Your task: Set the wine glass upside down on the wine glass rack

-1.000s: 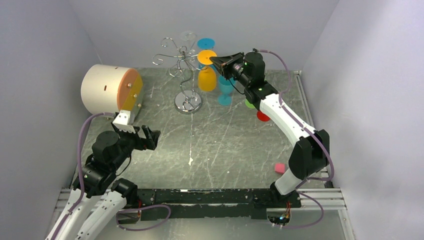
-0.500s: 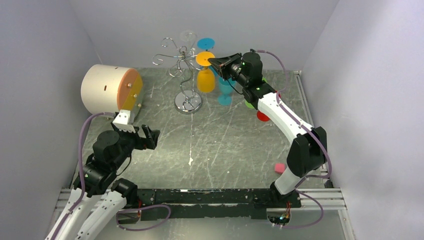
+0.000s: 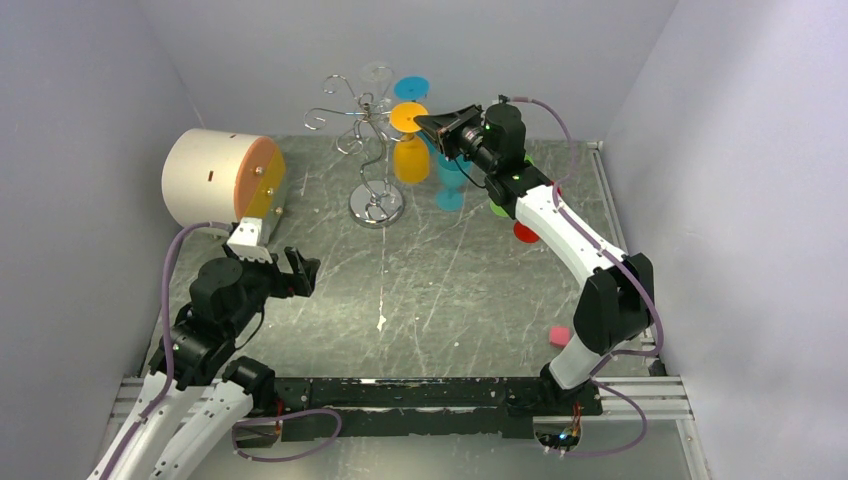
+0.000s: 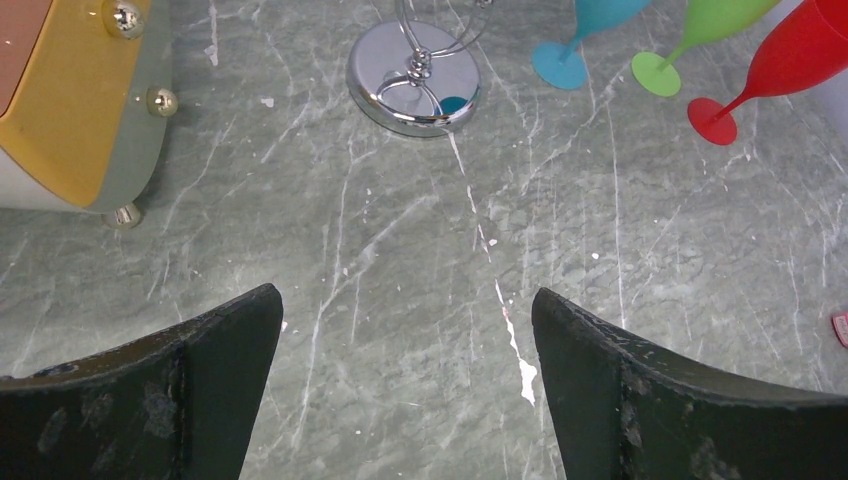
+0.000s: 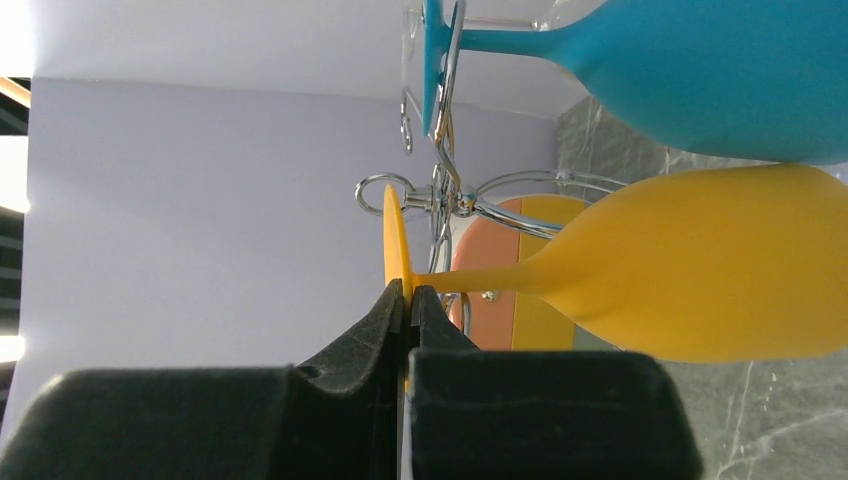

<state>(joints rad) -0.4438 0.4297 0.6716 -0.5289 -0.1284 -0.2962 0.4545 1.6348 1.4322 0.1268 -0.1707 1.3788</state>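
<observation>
An orange-yellow wine glass (image 3: 413,158) hangs upside down, foot (image 3: 411,116) on top. My right gripper (image 3: 421,122) is shut on the rim of that foot. In the right wrist view the thin foot disc (image 5: 393,240) sits pinched between the jaws of my right gripper (image 5: 408,292), with the bowl (image 5: 700,270) off to the right. The glass is just right of the silver wine glass rack (image 3: 366,112), close to its looping arms (image 5: 445,195); whether it touches them I cannot tell. My left gripper (image 3: 290,272) (image 4: 405,300) stands open over bare table.
A blue glass (image 5: 700,70) hangs on the rack by its foot. Blue (image 4: 560,65), green (image 4: 657,72) and red (image 4: 712,112) glasses stand right of the chrome base (image 4: 413,75). A cream cylinder with an orange end (image 3: 215,178) lies at the left. A pink block (image 3: 559,335) lies near my right arm.
My right gripper has shifted slightly left toward the rack, carrying the orange-yellow glass. The left arm has barely moved.
</observation>
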